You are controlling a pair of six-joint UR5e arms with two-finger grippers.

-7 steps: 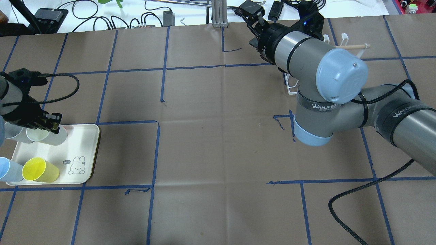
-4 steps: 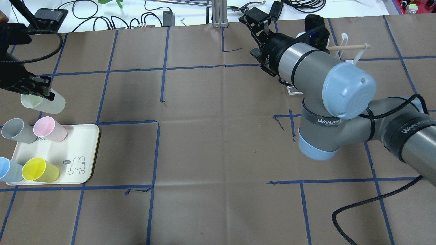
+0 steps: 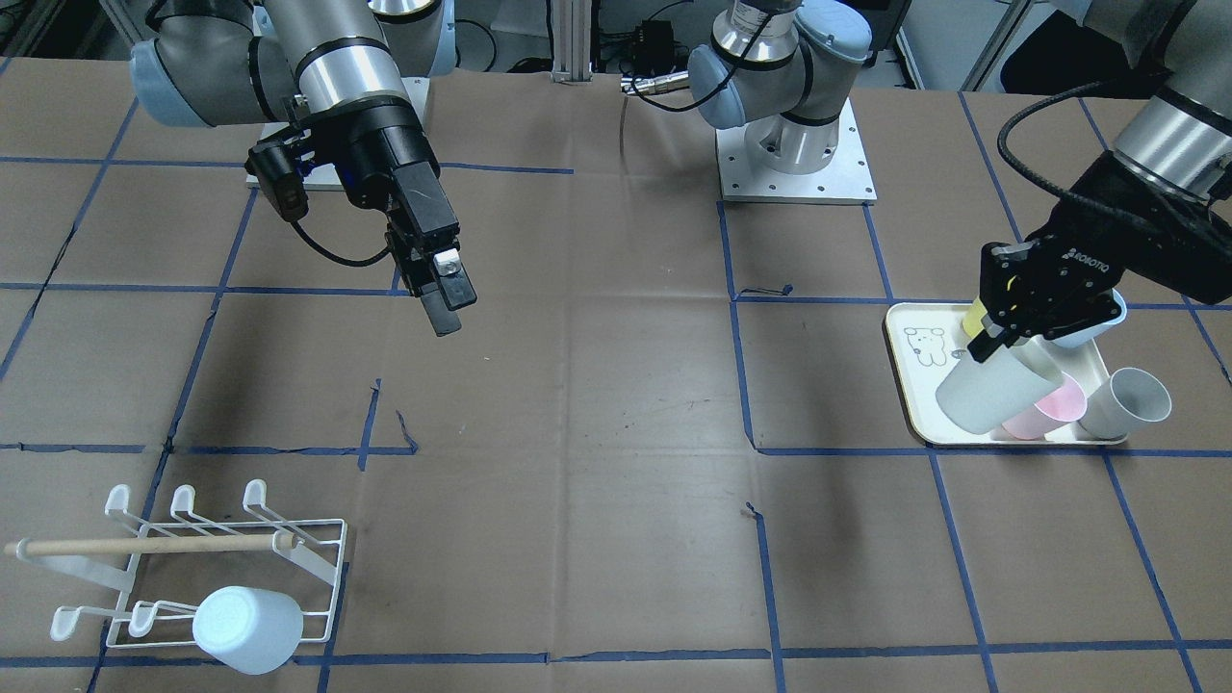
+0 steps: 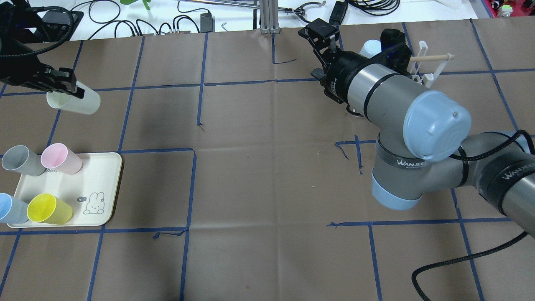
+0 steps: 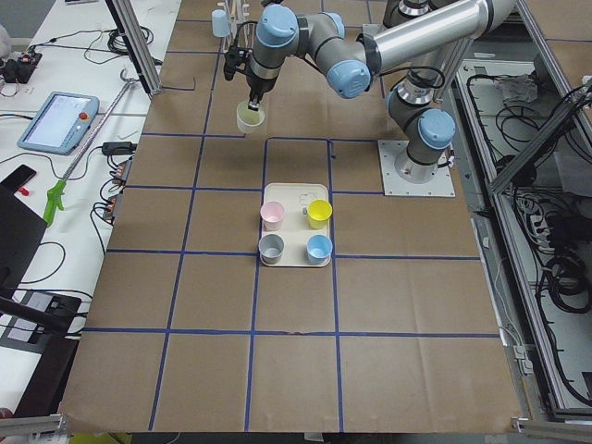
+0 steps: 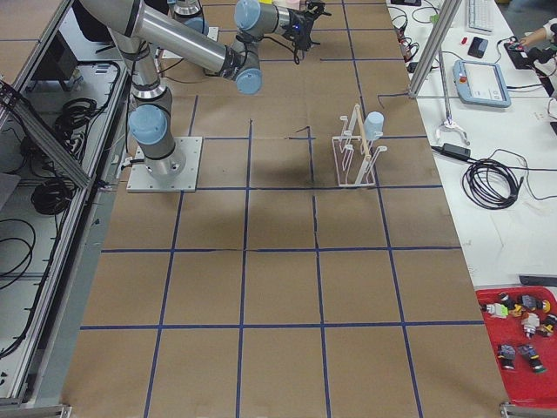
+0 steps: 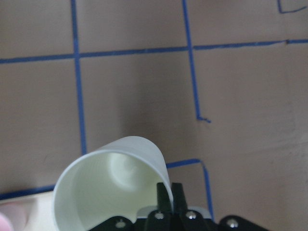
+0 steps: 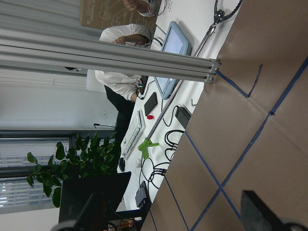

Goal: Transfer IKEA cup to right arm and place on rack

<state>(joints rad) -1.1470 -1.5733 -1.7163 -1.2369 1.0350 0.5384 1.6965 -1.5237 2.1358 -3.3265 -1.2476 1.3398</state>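
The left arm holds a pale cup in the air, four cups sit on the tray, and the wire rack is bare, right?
Not quite: the rack holds a light blue cup, seen in the exterior front-facing view. The rest stands: the left gripper holds the pale cup aloft, and four cups sit on the tray.

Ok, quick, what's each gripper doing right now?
Left gripper: shut on the pale green cup, pinching its rim.
Right gripper: open, empty.

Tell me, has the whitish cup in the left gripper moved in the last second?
Yes. The cup was on the tray; now it hangs beyond its far edge, held by the left gripper.
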